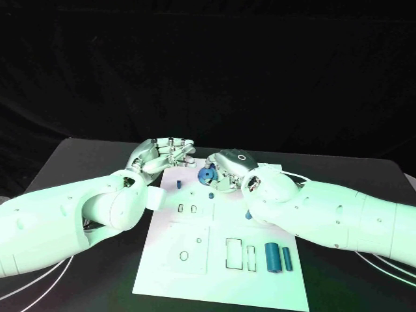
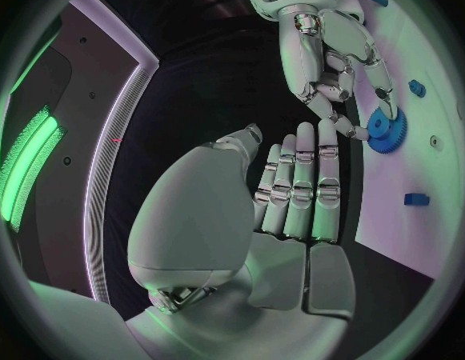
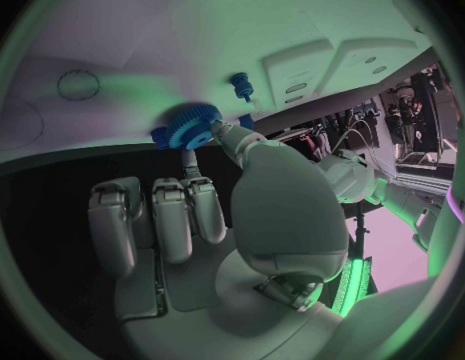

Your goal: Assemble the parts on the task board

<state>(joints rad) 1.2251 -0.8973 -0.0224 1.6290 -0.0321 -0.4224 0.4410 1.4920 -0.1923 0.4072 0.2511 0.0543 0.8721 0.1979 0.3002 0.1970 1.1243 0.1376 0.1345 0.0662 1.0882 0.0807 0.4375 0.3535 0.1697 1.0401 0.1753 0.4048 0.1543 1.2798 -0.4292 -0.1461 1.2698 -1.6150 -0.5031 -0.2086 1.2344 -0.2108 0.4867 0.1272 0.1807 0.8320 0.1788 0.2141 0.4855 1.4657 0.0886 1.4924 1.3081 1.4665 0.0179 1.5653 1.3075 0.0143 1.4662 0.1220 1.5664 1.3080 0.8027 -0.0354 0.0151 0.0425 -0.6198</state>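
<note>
A: Blue gear (image 1: 206, 175) at the far end of the white board (image 1: 208, 273), pinched between thumb and fingertip of the right hand (image 1: 229, 168); its other fingers curl in.

B: Left hand (image 1: 161, 155)?

A: Just left of the right one, at the board's far left corner, over the black surface (image 1: 86, 162). Fingers straight and side by side, nothing in them.

B: Other parts?

A: Two blue cylinders (image 1: 273, 258) lying near the board's near right corner; a small blue piece (image 1: 179, 184) left of the gear.
</note>
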